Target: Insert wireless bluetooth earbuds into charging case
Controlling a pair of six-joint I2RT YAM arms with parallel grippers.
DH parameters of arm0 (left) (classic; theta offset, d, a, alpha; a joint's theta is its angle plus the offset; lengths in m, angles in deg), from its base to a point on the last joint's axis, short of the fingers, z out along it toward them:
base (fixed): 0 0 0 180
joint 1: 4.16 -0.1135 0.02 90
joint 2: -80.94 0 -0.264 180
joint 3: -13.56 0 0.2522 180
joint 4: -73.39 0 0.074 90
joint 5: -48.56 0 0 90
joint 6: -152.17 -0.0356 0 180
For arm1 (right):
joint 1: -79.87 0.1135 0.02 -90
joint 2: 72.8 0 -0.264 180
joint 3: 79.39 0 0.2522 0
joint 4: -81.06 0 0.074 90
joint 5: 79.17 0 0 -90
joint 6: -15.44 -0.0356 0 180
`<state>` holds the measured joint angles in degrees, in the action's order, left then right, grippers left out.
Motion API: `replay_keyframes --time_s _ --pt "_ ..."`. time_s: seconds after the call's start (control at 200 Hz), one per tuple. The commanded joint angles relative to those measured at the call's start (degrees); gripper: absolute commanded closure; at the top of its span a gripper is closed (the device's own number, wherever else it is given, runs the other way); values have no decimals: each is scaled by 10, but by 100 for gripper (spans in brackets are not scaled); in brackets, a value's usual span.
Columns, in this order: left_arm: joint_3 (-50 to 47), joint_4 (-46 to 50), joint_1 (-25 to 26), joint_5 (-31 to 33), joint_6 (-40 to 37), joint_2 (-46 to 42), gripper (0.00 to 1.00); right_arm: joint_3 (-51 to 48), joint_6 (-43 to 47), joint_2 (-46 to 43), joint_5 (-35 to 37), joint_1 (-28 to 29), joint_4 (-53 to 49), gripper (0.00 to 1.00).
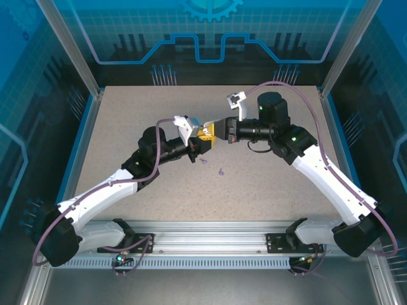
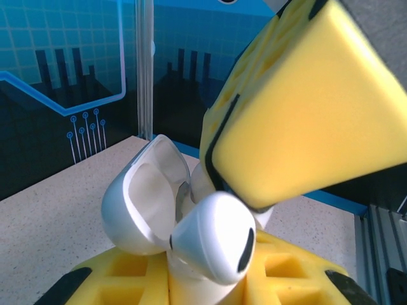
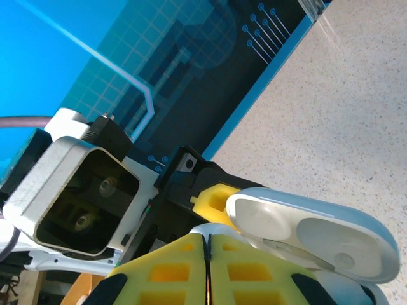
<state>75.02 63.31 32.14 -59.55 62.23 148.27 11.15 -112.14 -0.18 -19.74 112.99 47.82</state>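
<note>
The white charging case (image 2: 191,279) stands between the yellow pads of my left gripper (image 2: 203,283), which is shut on its body. Its lid (image 2: 143,203) is swung open to the left. One white earbud (image 2: 216,244) sits tilted at the case mouth, its rounded head sticking out. My right gripper (image 3: 206,236) is shut, pads pressed together with nothing between them, its tips against the earbud (image 3: 213,229). Its yellow fingers (image 2: 299,108) come down from the upper right. Both grippers meet above mid-table, left gripper (image 1: 205,138), right gripper (image 1: 219,132).
Two tiny purple bits (image 1: 220,171) lie on the speckled tabletop (image 1: 273,184) just in front of the grippers. Blue walls and metal posts (image 1: 68,47) ring the table. The left wrist's camera housing (image 3: 82,197) hangs close to my right fingers.
</note>
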Motion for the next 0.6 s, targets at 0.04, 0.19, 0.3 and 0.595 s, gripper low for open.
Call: replay_keyframes --time_s 0.04,0.19,0.3,0.595 --pt "-7 -42 4 18 6 -12 100 -7 -23 -13 1 10 49 92" --pt "-9 -47 4 24 7 -13 100 -13 -33 -10 2 14 63 92" --pt "-13 -56 4 30 10 -16 100 -19 -40 -13 9 16 72 93" --pt "-17 -84 4 48 25 -25 100 -26 -47 -11 16 19 80 93"
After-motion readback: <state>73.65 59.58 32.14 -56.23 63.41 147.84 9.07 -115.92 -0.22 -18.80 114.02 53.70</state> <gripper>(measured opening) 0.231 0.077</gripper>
